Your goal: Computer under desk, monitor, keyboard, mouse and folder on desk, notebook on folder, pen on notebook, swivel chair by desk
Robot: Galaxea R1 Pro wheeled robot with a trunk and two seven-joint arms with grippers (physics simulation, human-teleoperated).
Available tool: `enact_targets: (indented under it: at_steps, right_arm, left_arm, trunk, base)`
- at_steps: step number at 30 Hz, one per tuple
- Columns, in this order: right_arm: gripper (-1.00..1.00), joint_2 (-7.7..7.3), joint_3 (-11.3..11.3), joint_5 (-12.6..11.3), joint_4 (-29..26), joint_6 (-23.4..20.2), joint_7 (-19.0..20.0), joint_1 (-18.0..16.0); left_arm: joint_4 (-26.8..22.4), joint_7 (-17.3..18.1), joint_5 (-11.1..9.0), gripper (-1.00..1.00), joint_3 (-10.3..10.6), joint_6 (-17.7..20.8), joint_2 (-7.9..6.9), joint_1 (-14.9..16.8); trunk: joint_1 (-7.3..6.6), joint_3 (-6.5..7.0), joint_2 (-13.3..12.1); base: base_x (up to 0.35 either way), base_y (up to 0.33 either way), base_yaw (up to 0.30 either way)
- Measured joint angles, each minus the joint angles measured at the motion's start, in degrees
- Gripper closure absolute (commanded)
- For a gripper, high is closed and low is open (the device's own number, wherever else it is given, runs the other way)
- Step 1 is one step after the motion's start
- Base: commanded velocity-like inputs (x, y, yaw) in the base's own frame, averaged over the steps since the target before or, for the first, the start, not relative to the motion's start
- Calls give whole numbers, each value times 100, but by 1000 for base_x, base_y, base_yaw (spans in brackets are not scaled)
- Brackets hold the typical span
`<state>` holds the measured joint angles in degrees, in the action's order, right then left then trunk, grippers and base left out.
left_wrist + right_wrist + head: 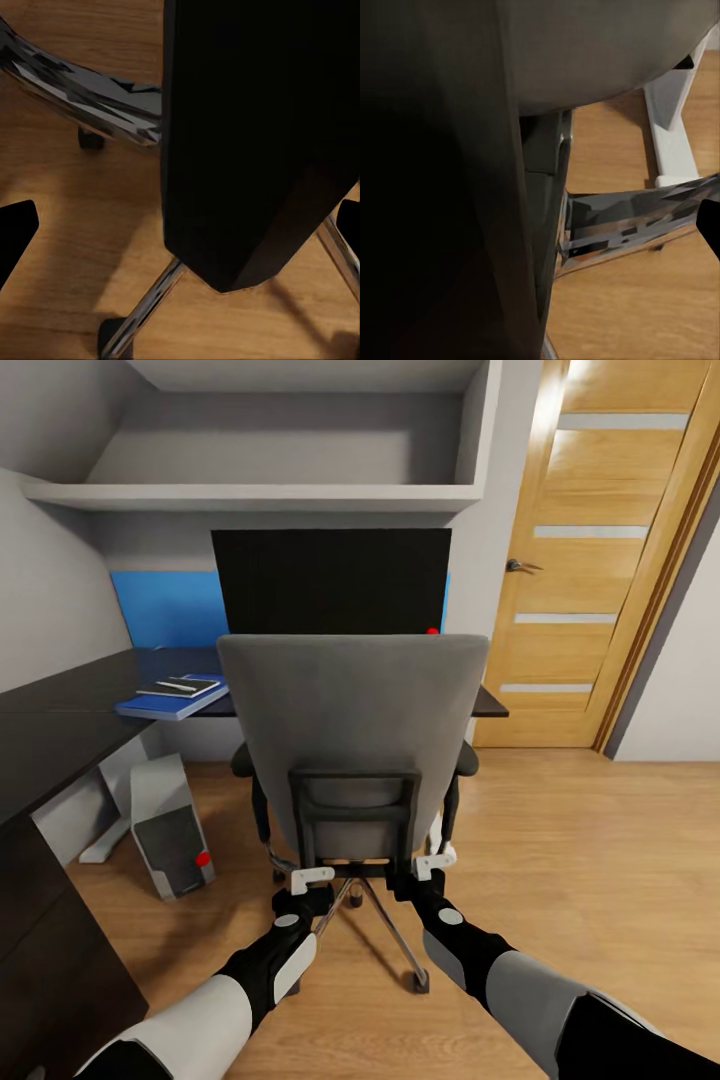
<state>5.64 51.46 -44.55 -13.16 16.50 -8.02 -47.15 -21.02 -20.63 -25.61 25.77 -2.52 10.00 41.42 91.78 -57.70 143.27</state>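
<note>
You had the folder (170,705) stacked on the desk (60,725), both grippers' fingers spread open behind the swivel chair (352,745), left to push in.

This was a home office corner of a bedroom. A glossy black desk (60,730) ran from 9 to 11 o'clock, with a wide monitor (330,580) at 12 under a grey-white wall shelf (250,495). A grey swivel chair (350,740) faced it. A tower computer (172,825) stood on the light wood floor (560,840) at 10, and a wooden door (600,560) stood at 2.
</note>
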Motion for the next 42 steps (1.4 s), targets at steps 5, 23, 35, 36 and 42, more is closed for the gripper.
enact_targets:
  at_steps: [5,23,35,36,42]
  right_arm:
    - [-100,0,0,0,6,61,1,0]
    - [-100,0,-1,-1,7,82,0,0]
    - [-100,0,-1,-1,7,82,1,0]
    - [-100,0,-1,-1,7,82,1,0]
    - [-100,0,-1,-1,7,82,1,0]
  left_arm:
    - [3,0,3,-100,0,-2,0,0]
    - [29,-2,10,-100,-3,-132,0,-1]
    - [29,-2,10,-100,-3,-133,0,-1]
    - [28,-2,10,-100,-3,-133,0,-1]
    - [29,-2,10,-100,-3,-133,0,-1]
  trunk:
    - [-1,0,0]
    - [0,0,0]
    - [4,0,0]
    - [4,0,0]
    - [4,0,0]
  base:
    - [68,-1,0]
    - [61,0,0]
    - [-169,0,0]
    - [-319,0,0]
    - [-329,0,0]
